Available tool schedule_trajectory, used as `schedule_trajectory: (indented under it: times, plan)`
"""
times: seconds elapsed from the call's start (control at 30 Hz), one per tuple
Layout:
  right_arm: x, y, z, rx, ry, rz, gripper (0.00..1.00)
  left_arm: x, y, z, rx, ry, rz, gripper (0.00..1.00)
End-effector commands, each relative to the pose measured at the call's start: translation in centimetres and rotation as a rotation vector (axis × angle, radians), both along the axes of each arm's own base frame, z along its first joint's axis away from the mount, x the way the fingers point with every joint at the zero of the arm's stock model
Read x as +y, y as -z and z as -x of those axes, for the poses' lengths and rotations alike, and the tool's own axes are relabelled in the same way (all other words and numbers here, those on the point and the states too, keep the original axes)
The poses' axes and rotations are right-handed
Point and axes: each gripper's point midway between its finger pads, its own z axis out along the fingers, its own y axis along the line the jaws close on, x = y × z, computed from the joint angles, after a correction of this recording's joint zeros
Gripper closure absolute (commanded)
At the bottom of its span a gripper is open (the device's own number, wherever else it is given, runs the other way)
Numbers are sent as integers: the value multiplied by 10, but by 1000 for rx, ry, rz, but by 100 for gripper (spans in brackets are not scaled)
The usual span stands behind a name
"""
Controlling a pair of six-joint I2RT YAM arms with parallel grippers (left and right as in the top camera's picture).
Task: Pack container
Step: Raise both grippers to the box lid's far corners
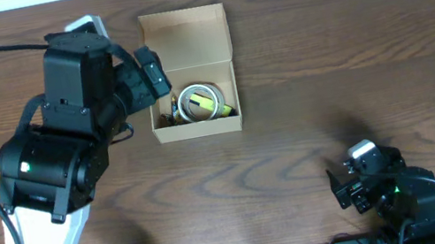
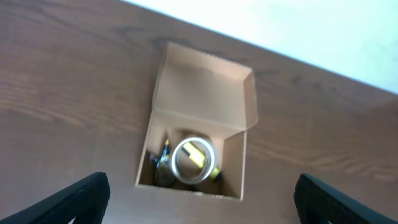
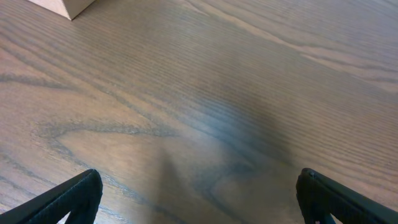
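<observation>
Container [image 1: 198, 129], a small kraft cardboard box, stands toward the far side of the table [image 1: 321, 50] with its flap lid open. It looks light and fairly stiff, but easy to dent or push away, so the flap edge seems the best hold. The left gripper [image 1: 153, 72] hangs by its left wall and the right gripper [image 1: 346, 189] rests well apart, both wide and empty. The pale roll [image 1: 196, 103] and the small dark things inside are too blurred to name.
</observation>
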Motion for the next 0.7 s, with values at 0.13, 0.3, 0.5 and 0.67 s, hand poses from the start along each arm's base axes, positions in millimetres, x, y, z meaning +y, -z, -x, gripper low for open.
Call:
schedule_trajectory:
  times: [0.13, 0.3, 0.5, 0.67]
  plan:
    - [-7, -3, -6, -32, 31, 30, 1, 3, 7, 6, 36, 7, -25, 4]
    - [14, -34, -18, -137, -6, -148, 1, 4, 8, 7, 42, 7, -27, 5]
    - [38, -69, -11, -163, -91, -320, 1, 6, 14, 12, 71, 10, -46, 5]
    - [45, -119, -11, -147, -99, -393, 1, 9, 21, 20, 113, 14, -67, 4]
